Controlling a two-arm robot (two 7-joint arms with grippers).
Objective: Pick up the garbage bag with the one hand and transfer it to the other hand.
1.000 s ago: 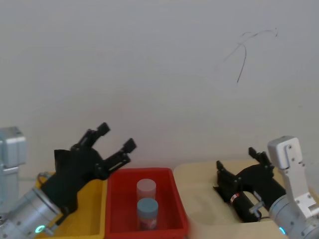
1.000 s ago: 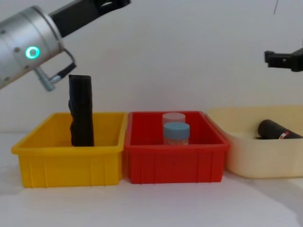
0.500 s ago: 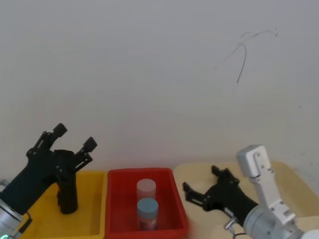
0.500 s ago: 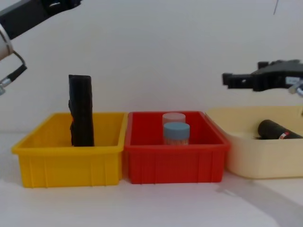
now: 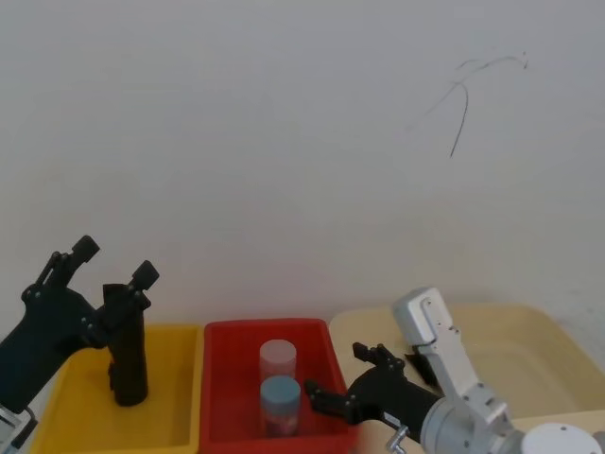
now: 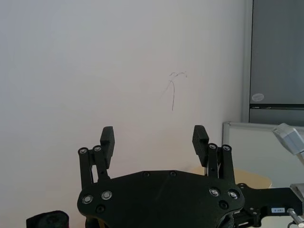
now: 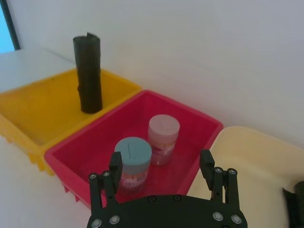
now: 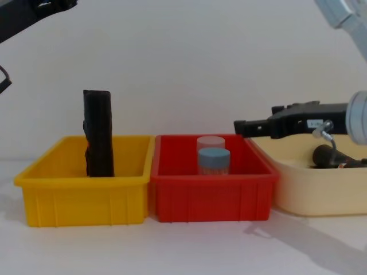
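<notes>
The garbage bag (image 5: 128, 355) stands upright in the yellow bin (image 5: 66, 407), its top rising well above the rim. The left pincer (image 5: 114, 261) hangs over it with its jaws spread wide. In the head view the nearer fingertip sits just beside the roll's top. The chest view gives the height better: the garbage bag (image 8: 98, 134) stands alone in the yellow bin (image 8: 80, 195), and the left arm crosses only the upper corner, clearly above the roll and not touching it. The left wrist view confirms the left pincer (image 6: 153, 135) is empty, with bare wall between its fingers.

The right pincer (image 5: 336, 372) is also spread wide and holds nothing. It reaches over the seam between the red bin (image 8: 212, 197) and the cream bin (image 8: 315, 195). From the side, the right pincer (image 8: 243, 125) floats level just above those rims. The right wrist view looks past the right pincer (image 7: 160, 159) down into the red bin at a blue-capped jar (image 7: 133, 156) and a pink-capped jar (image 7: 164, 137), standing close together.

The chest view also shows a second black roll (image 8: 325, 156) lying in the cream bin, where the head view has the right arm in front. All three bins stand in a row on the white worktop (image 8: 172, 246).
</notes>
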